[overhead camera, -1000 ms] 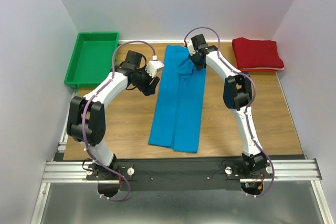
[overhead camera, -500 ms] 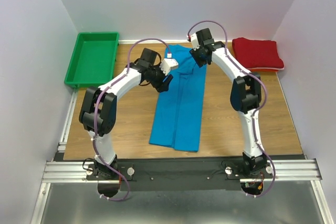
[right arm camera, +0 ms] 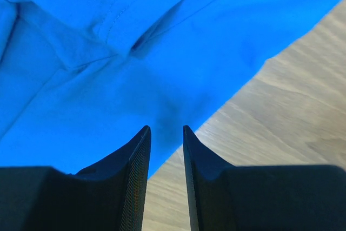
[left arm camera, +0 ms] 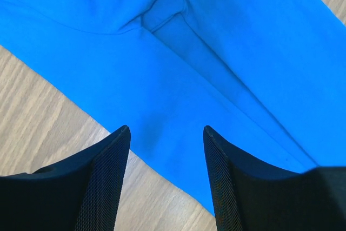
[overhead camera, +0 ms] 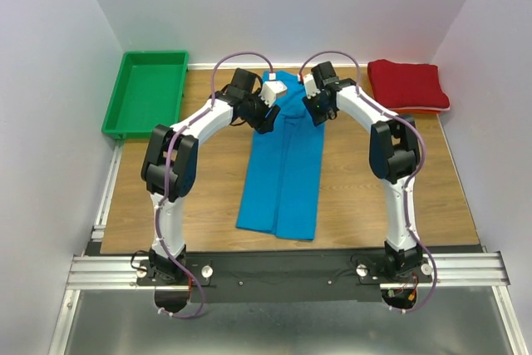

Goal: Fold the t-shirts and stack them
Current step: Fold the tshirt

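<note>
Left hand (left arm camera: 165,129) hung wide apart above the blue t-shirt (left arm camera: 216,52). Right hand (right arm camera: 166,128) stood narrowly apart and empty at its edge. Only the top view caught the folded red t-shirt (overhead camera: 407,85).

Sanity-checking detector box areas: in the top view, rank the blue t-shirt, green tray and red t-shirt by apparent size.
1. blue t-shirt, laid out in a long strip: largest.
2. green tray: clearly smaller.
3. red t-shirt, folded: smallest, little more than half the tray.
</note>
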